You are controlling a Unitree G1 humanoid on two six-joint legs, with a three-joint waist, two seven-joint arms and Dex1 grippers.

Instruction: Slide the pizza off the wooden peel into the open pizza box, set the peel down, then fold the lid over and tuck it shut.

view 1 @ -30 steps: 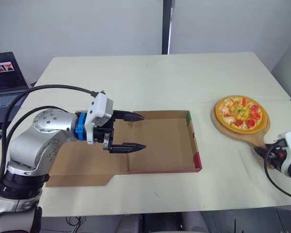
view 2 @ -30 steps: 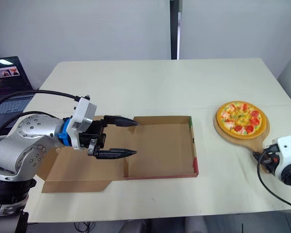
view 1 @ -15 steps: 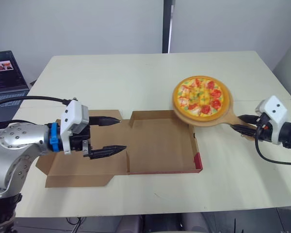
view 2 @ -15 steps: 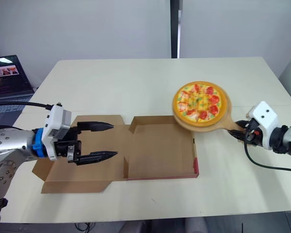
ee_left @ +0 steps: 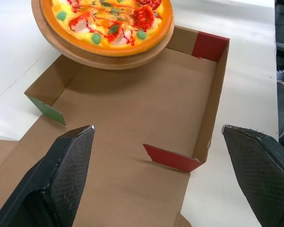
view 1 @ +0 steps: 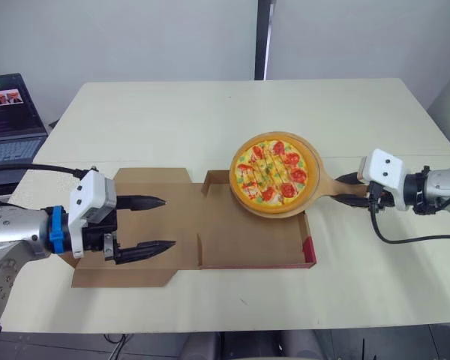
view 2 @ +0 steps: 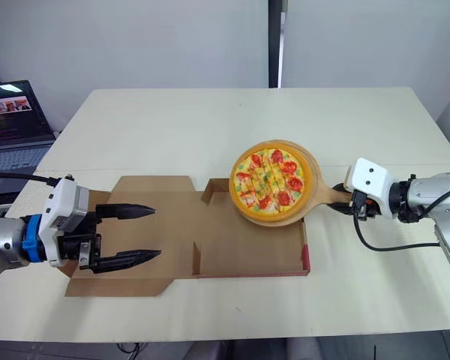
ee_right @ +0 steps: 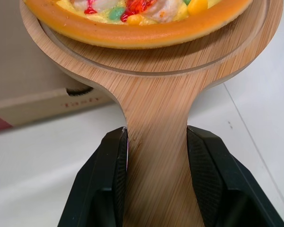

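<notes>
One pizza (view 1: 271, 166): we see it on the peel (view 1: 326, 182), held over the far right corner of the box (view 1: 244, 240).
Right hand (ee_right: 156, 156): clamped on peel handle.
Left hand (view 1: 166, 223): fingers (view 1: 146, 202) apart above the flat lid (view 1: 184, 225).

pizza (view 1: 271, 168) on peel (view 1: 331, 183) | peel over box (view 1: 247, 240) far-right corner | box on table (view 1: 210, 112) | laptop (view 1: 7, 120) left of table

My right hand (ee_right: 156, 137) grips the wooden peel (view 1: 326, 182) by its handle, pizza (view 1: 272, 168) on it, above the open box (view 1: 240, 244), at its far-right corner.
</notes>
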